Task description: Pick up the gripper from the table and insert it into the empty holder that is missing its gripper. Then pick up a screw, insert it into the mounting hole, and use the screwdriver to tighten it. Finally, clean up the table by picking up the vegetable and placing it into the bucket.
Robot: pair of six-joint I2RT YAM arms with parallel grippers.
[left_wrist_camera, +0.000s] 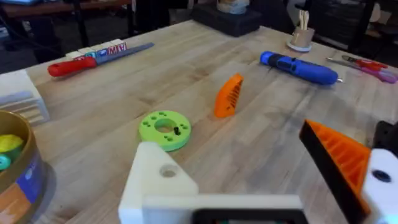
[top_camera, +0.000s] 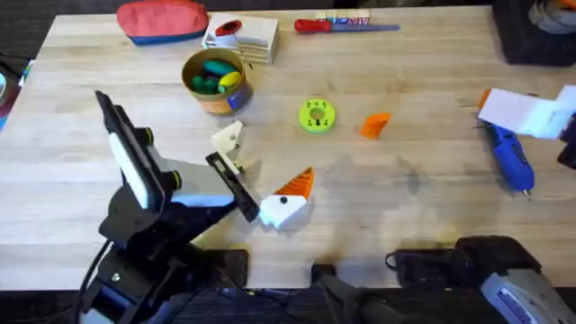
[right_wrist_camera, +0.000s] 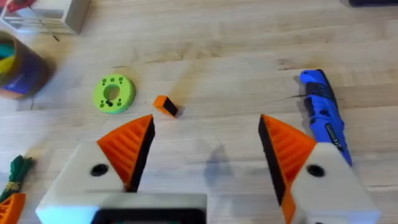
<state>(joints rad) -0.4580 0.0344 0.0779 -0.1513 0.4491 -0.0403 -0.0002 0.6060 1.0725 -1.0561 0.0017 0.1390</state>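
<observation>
Overhead: you see the gripper [top_camera: 375, 124] loose on the table [top_camera: 423, 63].
Left tool [left_wrist_camera: 267, 186]: spread, ungripping.
Right tool [right_wrist_camera: 205, 155]: spread, ungripping.

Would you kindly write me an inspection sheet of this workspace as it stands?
Surface: light wooden table.
Job's things: orange gripper loose beside lime disc; holder without a pad, on the left gripper; blue screwdriver lying at right; bucket holding toys; vegetable not surely identified.
Clutter: red pouch, white box, red screwdriver.
Grippers: left gripper open, one pad missing; right gripper open, both pads on.
Cables: black cable by the left base.
Surroundings: dark furniture beyond the table.
</observation>
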